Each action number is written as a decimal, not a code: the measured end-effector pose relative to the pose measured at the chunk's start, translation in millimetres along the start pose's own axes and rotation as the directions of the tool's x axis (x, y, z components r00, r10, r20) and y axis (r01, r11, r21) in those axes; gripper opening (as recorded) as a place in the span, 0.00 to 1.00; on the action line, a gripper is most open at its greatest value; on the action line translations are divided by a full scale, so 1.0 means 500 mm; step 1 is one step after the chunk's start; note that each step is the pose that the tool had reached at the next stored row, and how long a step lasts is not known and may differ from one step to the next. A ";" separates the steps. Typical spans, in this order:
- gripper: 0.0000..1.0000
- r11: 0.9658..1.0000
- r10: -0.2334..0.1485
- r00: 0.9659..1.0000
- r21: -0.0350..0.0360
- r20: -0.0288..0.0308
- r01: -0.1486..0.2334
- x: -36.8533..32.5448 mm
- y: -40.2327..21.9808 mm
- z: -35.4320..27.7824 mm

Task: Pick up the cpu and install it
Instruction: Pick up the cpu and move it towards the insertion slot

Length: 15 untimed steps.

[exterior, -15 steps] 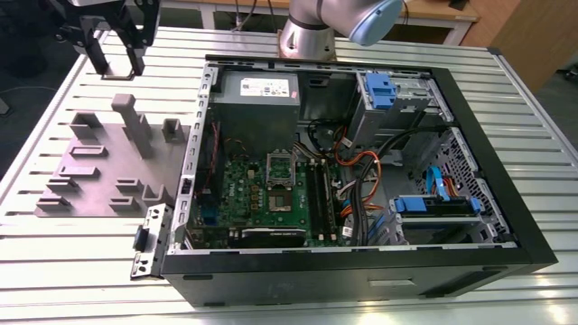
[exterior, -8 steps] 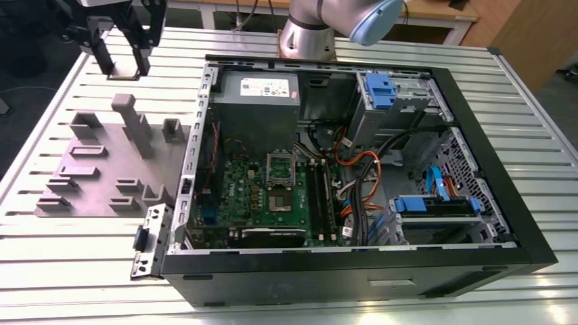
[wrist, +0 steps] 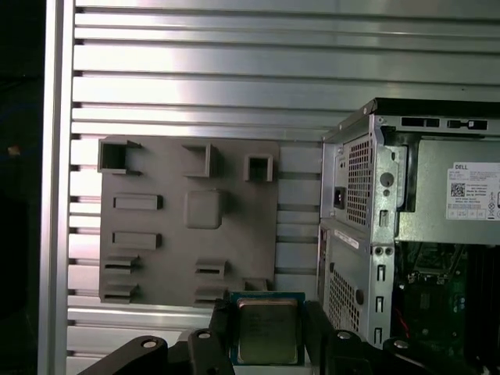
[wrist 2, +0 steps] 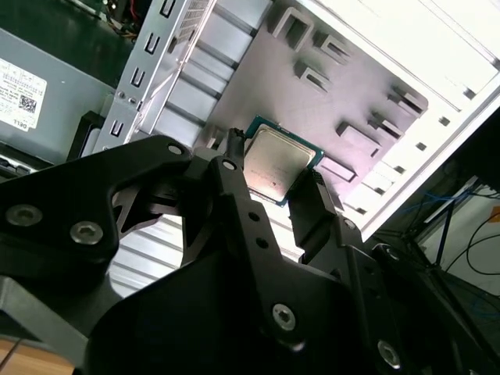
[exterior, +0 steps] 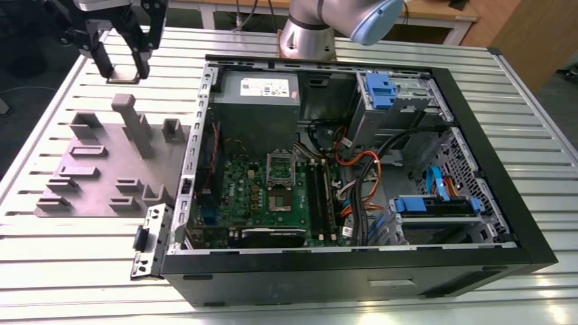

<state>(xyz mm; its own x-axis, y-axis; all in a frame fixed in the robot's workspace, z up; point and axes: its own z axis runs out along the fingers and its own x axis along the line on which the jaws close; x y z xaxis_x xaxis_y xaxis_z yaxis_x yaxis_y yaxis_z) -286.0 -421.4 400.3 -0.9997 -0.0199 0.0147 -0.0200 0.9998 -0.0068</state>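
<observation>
- Gripper [wrist: 268,326]: black, two-fingered, clamped on the cpu. I see the fingers [wrist: 221,322] pressing on two opposite edges of the chip in both wrist views.
- Cpu [wrist: 267,330]: small square chip with a dull silver-grey metal top and a green rim. It sits between the fingertips, its metal top turned toward the first wrist camera. In the second wrist view it shows tilted, one corner standing out past the fingers.
- Gripper position, exterior view: I have it hanging over the slatted metal table [exterior: 72,271]. It is on the exterior view's left of the computer case [exterior: 361,281], near the far end of the grey fixture tray [exterior: 91,172].
- Grey fixture tray: flat plate with raised blocks and pockets, lying on the table beside the case. In the first wrist view it lies beyond the held cpu.
- Computer case: black tower on its side, panel off.
- Motherboard [exterior: 262,203]: green, inside the case, with the metal socket frame [exterior: 280,162] at its middle, well apart from the gripper and the cpu.
- Power supply [exterior: 257,95]: grey box in the case corner nearest the gripper.
</observation>
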 end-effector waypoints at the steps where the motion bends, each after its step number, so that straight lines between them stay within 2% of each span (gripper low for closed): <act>1: 0.47 1.000 0.000 1.000 0.000 0.000 0.000 0.000 -0.004 0.000; 3: 0.47 1.000 0.000 1.000 0.000 0.000 0.000 0.000 -0.010 0.000; 8: 0.47 1.000 0.000 1.000 0.000 0.000 0.000 -0.006 -0.011 0.000; 15: 0.47 1.000 0.000 1.000 0.000 0.000 0.000 -0.026 -0.012 0.000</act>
<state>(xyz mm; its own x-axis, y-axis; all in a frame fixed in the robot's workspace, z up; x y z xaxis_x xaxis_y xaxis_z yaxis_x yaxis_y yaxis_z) -272.9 -427.1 400.2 -0.9997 -0.0200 0.0147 -0.0201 0.9998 -0.0068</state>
